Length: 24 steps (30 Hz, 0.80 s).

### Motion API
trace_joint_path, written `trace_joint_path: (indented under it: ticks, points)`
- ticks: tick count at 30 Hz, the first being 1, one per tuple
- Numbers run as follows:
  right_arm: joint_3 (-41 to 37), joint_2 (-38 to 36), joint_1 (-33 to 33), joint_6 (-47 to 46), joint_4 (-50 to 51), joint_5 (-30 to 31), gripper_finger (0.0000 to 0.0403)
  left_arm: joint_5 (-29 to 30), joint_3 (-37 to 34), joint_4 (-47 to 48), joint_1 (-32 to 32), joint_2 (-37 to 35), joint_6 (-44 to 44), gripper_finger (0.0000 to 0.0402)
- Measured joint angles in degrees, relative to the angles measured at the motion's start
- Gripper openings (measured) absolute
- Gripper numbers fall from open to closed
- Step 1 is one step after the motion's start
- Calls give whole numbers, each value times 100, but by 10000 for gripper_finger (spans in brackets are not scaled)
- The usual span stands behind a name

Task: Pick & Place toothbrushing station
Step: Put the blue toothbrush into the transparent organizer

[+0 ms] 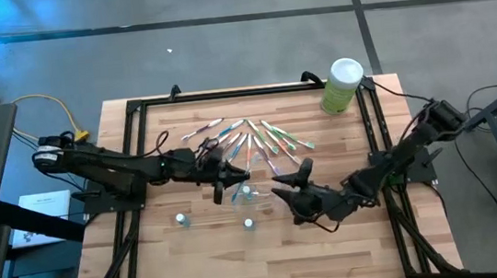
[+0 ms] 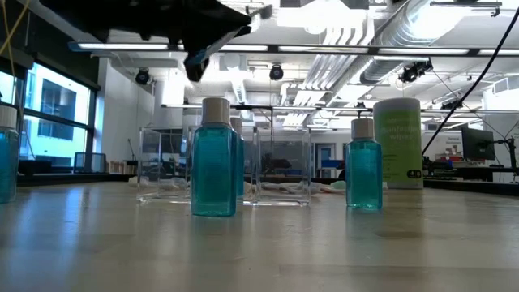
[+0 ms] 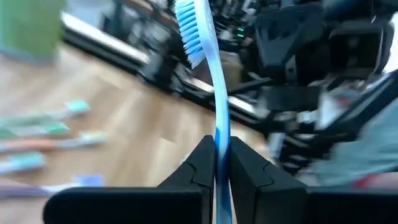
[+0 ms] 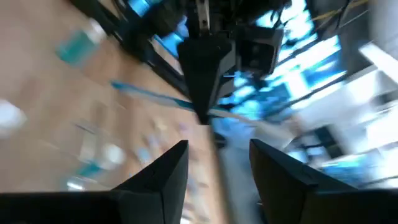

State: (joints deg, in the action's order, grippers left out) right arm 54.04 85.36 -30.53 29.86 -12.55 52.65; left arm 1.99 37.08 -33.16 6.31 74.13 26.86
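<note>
My left gripper [image 1: 223, 182] is shut on a blue toothbrush [image 3: 211, 74] above the middle of the table, near the clear holder [image 1: 249, 194]. My right gripper [image 1: 292, 182] is open and empty just to the holder's right, facing my left gripper [image 4: 202, 93]. Several pastel toothbrushes [image 1: 250, 139] lie fanned out flat on the wood behind. Small blue-filled, white-capped bottles [image 1: 181, 220] [image 1: 249, 222] stand upright on the table. In the low view the holder [image 2: 280, 166] stands between two bottles [image 2: 215, 158] [image 2: 363, 166]. My left gripper pinches the blue toothbrush by its handle [image 3: 222, 155] between its two fingers. The bristle head [image 3: 188, 31] sticks out beyond the fingertips. In the right wrist view the brush [image 4: 146, 94] is lifted clear of the table.
A tall green canister with a white lid [image 1: 343, 85] stands at the far right corner, and it shows in the low view [image 2: 397, 142]. A black frame [image 1: 135, 114] borders the wooden table. A third bottle [image 2: 6, 154] stands at the low view's left edge.
</note>
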Motion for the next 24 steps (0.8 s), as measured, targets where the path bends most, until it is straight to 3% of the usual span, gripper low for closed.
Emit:
trace_joint_path:
  ticks: [6,12,16,21,24]
  points:
    - [0,-304,474,-1785,456,-1806,162,1865,-1,125,746,-208,-1515,16]
    - [0,-247,1037,-2402,-186,-2024,162,3254,-4,-132,1376,-106,-2455,16]
    - [0,-241,1361,-2589,-678,-2413,162,3917,0,-576,1605,83,-2881,16]
    - [0,-243,1649,-2718,-921,-3149,162,4206,-1,-1142,1602,436,-3121,16]
    - [0,-211,1742,-2806,-1031,-3289,162,4367,-4,-1492,1517,730,-3262,16]
